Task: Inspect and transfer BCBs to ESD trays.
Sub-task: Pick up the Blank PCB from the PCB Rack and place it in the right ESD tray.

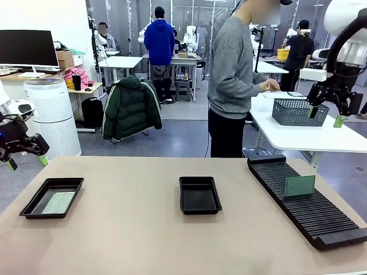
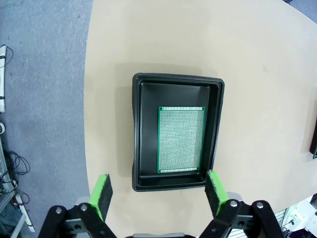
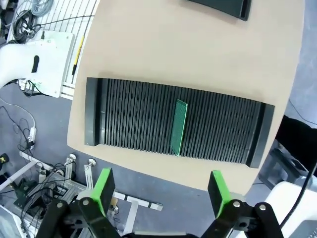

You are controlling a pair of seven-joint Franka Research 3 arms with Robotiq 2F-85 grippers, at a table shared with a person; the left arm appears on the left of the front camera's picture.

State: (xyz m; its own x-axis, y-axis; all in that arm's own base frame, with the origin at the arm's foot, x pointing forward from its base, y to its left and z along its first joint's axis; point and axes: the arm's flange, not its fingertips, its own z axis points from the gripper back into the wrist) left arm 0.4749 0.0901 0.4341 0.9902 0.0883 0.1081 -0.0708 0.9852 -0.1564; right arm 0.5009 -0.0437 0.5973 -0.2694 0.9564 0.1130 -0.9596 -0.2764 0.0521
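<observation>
Beige worktop (image 1: 132, 229) is shared with a long black ribbed rack (image 1: 321, 217), which is set along its right side. Beyond the far edge a person (image 1: 232, 74) is seen side-on at a white table (image 1: 287, 136) that carries a grey mesh basket (image 1: 298, 112).

One BCB (image 2: 181, 139) is laid flat inside the left tray (image 1: 30, 205). Its face is pale speckled green-grey and is framed by a brighter green edge. A second BCB (image 1: 300, 186) is stood upright on its edge in a slot of the rack.

Two boards and two black ESD trays are counted, and the middle tray (image 1: 183, 195) is placed near the centre.

The left pincer (image 1: 27, 162) is held over the left tray and the right pincer (image 1: 325, 116) high over the rack. Both are kept with fingers apart and nothing is gripped.
</observation>
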